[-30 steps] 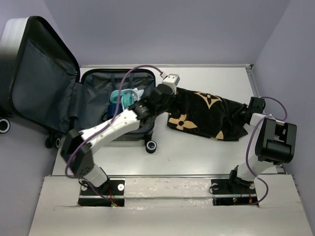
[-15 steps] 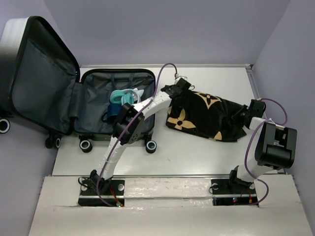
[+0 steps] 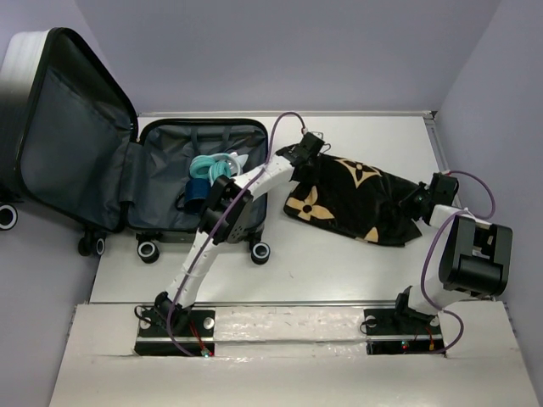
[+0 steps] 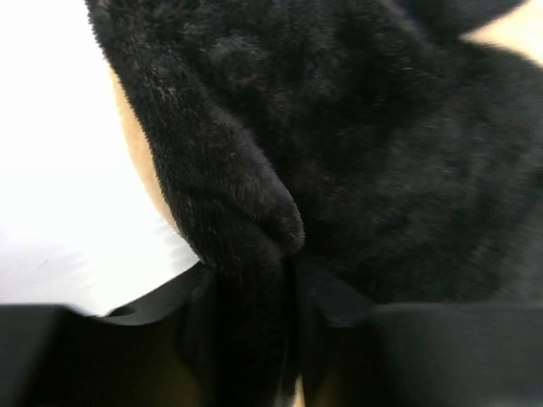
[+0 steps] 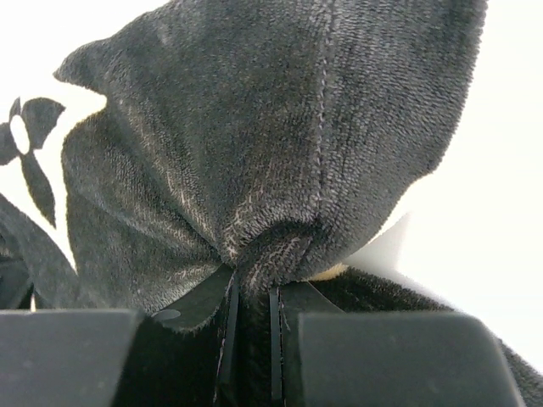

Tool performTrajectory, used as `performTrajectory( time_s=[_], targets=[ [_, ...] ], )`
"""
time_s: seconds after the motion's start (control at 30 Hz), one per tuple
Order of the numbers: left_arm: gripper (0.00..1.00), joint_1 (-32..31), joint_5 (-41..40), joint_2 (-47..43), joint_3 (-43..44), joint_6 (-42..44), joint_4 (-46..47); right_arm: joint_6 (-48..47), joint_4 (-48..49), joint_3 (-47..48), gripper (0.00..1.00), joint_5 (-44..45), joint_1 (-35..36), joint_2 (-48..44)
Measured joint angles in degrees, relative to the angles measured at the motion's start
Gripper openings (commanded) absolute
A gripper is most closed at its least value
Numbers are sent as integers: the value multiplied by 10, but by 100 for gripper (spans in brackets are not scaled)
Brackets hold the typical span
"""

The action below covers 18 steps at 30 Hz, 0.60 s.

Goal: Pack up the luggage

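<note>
no legible text, no readable labels

Black plush cloth with tan flower print (image 3: 356, 197), rumpled, stretched lengthwise on white tabletop (image 3: 339, 264); off to its left, apart from it, small teal and white bundle (image 3: 212, 167).
</note>
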Motion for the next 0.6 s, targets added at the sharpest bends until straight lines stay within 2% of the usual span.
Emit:
performTrajectory(
  time_s=[0.07,0.1,0.37,0.6],
  targets=[
    [18,6,29,-8,-25,-9,38,0,0,-3,7,0,0,-5],
    [6,8,39,-12,-35,-10,51,0,0,-5,7,0,0,-7],
    [6,24,97,-53,-133,-33,154,-3,0,-12,7,-9,1,-29],
    [6,21,115,-123,-164,-35,140,-4,-6,-13,7,-19,39,-98]
  ],
)
